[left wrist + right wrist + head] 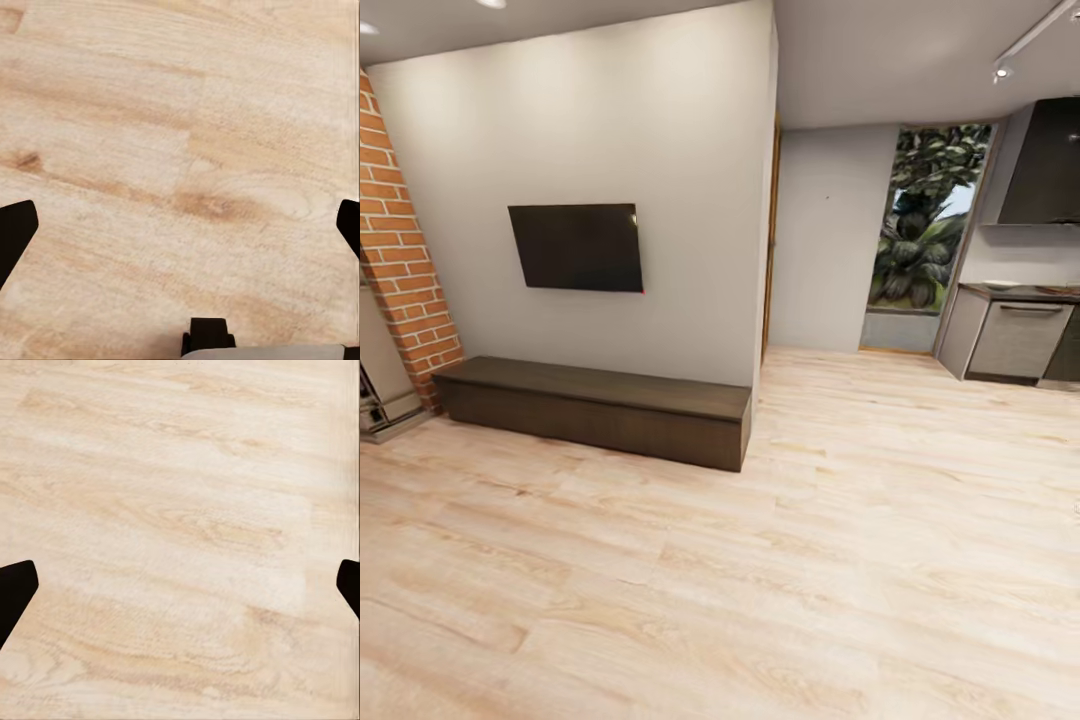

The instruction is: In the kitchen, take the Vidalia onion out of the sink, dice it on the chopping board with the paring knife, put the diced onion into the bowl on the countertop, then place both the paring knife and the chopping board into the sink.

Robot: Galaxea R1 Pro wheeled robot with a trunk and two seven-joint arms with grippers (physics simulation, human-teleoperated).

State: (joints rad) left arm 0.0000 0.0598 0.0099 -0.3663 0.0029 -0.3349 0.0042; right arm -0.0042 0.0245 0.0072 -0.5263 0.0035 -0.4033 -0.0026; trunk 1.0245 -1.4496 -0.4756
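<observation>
The onion, sink, chopping board and paring knife are out of view; the bowl shows small on the far countertop. A strip of kitchen countertop (pixel 1015 291) over grey cabinet fronts stands far off at the right of the head view. My left gripper (pixel 180 232) is open, its dark fingertips (pixel 15 229) far apart over bare light wooden floor. My right gripper (pixel 180 592) is open as well, fingertips (pixel 15 589) wide apart above the same floor, holding nothing.
A low dark bench (pixel 595 408) runs along a white wall under a black TV (pixel 576 247). A brick pillar (pixel 400 260) stands at the left. An open wooden floor (pixel 880 520) leads right towards the kitchen, a tall window (pixel 922 225) and dark upper cabinets.
</observation>
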